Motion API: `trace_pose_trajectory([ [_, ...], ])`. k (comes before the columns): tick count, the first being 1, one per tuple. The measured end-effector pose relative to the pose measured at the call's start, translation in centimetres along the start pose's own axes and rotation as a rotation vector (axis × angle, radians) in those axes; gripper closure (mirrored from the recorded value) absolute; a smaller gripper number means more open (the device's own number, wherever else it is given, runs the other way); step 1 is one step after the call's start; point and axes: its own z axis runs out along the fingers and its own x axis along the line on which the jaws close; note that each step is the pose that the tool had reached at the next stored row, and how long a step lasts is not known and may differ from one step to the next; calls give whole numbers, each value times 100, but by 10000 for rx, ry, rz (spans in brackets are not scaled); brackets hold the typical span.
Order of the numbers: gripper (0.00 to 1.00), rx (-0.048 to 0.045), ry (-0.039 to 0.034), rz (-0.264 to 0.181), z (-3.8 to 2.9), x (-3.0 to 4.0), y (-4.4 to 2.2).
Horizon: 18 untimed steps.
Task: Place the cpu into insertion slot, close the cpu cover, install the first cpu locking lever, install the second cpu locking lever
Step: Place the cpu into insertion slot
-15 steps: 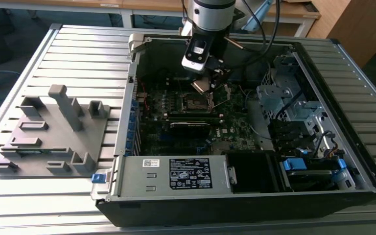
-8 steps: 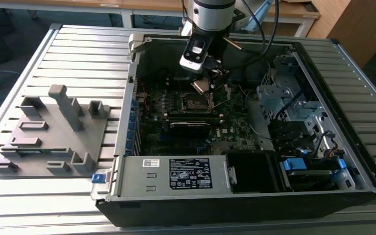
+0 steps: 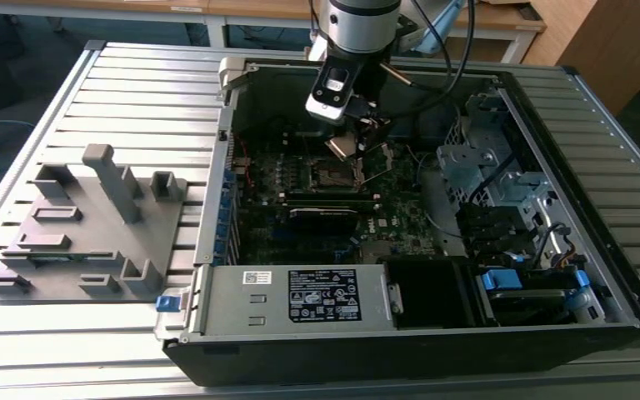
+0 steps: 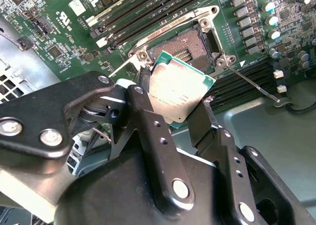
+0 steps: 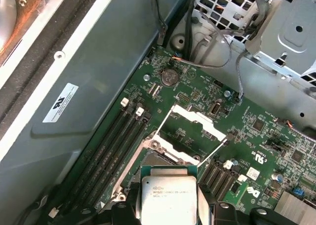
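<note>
The claw [image 4: 177, 94] is shut on the cpu [image 4: 183, 86], pinching two of its sides (grey face up). The insertion slot [image 4: 190, 49] lies close under it, mid green motherboard [image 4: 59, 37], with the cpu cover [image 5: 195, 120] flipped open.

The arm [image 3: 362, 21] is a pale silver-grey tube, with a black cable [image 3: 470, 37] looping down beside it. Just above the gripper [image 4: 175, 99] sits a white-and-black block [image 3: 329, 90]. The fingers [image 4: 153, 131] are matte black bars on chunky black linkages, dotted with small holes and silver screws [image 4: 179, 188].
</note>
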Motion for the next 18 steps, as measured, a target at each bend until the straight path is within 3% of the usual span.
trace_pose_trajectory([
  [7,46,0,-40,442,7,0,-1],
  [18,46,-1,-43,479,7,0,-1],
])
